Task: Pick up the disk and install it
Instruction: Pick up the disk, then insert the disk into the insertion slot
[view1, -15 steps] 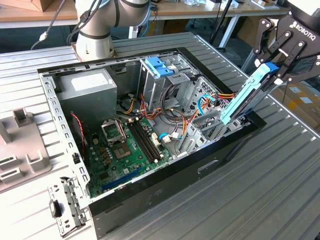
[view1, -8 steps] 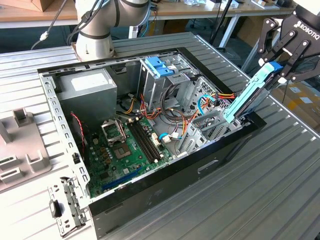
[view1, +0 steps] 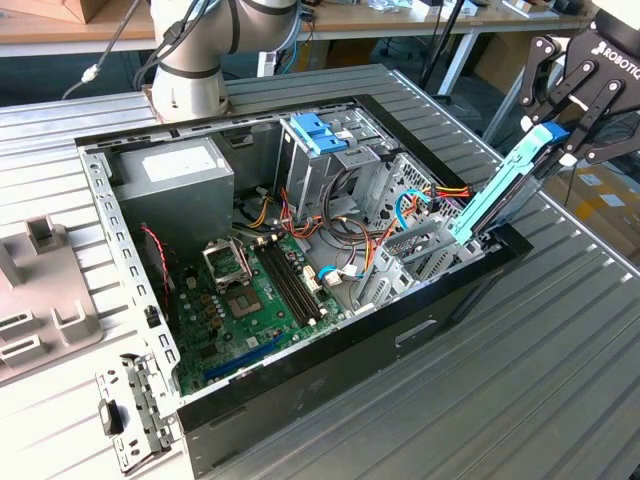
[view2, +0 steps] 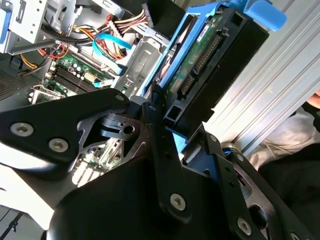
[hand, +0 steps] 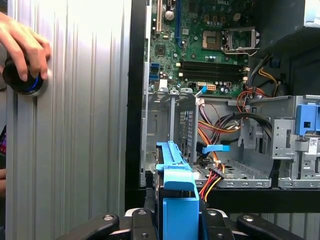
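At the exterior view's right, the claw (view1: 558, 140) grips the upper end of the disk (view1: 495, 195). The disk slants steeply, its lower end inside the open computer case (view1: 330, 350) beside a grey drive cage (view1: 420, 250). The case lies on the ribbed metal counter (view1: 520, 400), its motherboard (view1: 250, 300) exposed.

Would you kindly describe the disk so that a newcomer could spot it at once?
An open computer case lies on the table. At its end on the exterior view's right, the gripper holds the disk tilted. Unlike the blue-clipped cage inside, it is a slim slab with light-blue rails.
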